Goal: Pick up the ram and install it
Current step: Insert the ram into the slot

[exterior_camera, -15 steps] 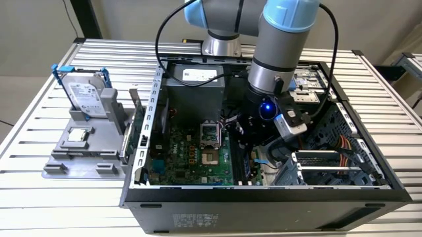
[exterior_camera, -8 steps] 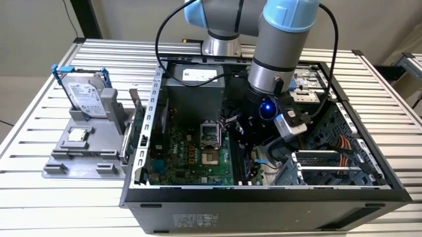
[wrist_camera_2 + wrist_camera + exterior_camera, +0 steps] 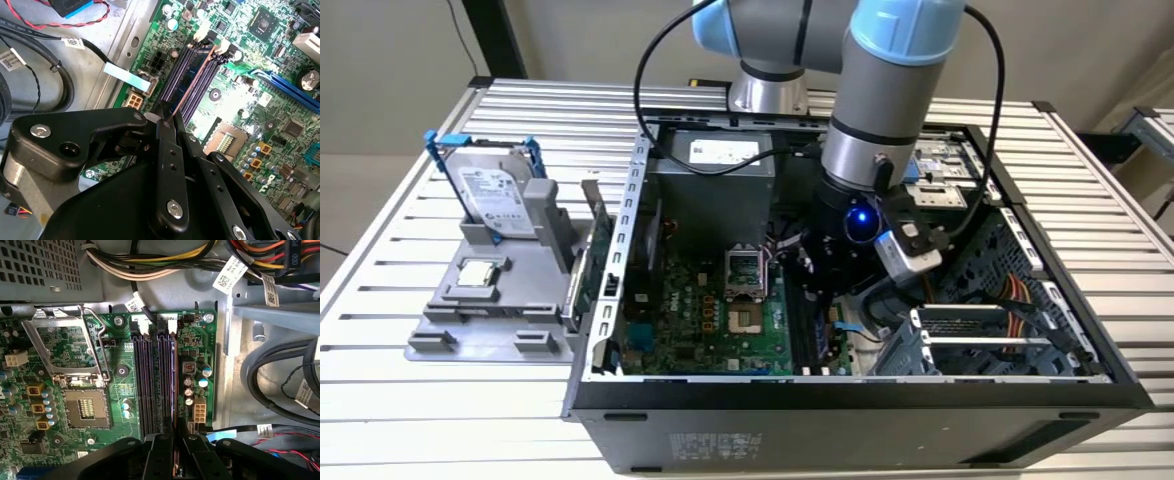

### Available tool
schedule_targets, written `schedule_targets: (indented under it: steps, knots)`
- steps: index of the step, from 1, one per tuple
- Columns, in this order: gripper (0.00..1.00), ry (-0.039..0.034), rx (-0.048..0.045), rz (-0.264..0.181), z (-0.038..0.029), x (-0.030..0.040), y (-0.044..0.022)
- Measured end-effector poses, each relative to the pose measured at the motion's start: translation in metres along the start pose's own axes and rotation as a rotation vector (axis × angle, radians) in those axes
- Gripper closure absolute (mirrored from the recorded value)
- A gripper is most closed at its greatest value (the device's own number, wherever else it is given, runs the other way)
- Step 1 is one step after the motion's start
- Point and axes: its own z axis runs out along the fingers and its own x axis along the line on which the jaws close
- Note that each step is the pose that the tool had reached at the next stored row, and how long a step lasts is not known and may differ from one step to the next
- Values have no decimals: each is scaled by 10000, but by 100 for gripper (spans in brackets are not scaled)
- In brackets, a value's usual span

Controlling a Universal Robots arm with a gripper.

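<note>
Your gripper (image 3: 167,125) was down inside the open computer case (image 3: 854,395), its fingers (image 3: 165,450) pinched on the ram (image 3: 192,82), which stood on edge in a memory slot (image 3: 159,385) of the green motherboard (image 3: 707,310), beside the open CPU socket (image 3: 85,407). The case sat on a slatted metal table (image 3: 400,400). On that table, toward the exterior view's left, a grey holder (image 3: 487,320) carried the hard drive (image 3: 491,195) and CPU chip (image 3: 479,271). A pale wall (image 3: 400,60) stood behind.
</note>
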Motion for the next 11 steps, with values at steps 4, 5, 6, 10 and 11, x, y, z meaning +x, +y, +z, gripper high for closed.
schedule_targets:
  steps: [4,5,6,10,11]
  knots:
    - [100,-143,-9,-9,0,0,1]
    - [100,-185,-11,-7,0,0,1]
    - [100,-228,-13,2,0,0,1]
    - [100,-293,-18,15,3,3,1]
    - [100,-294,-18,15,3,3,1]
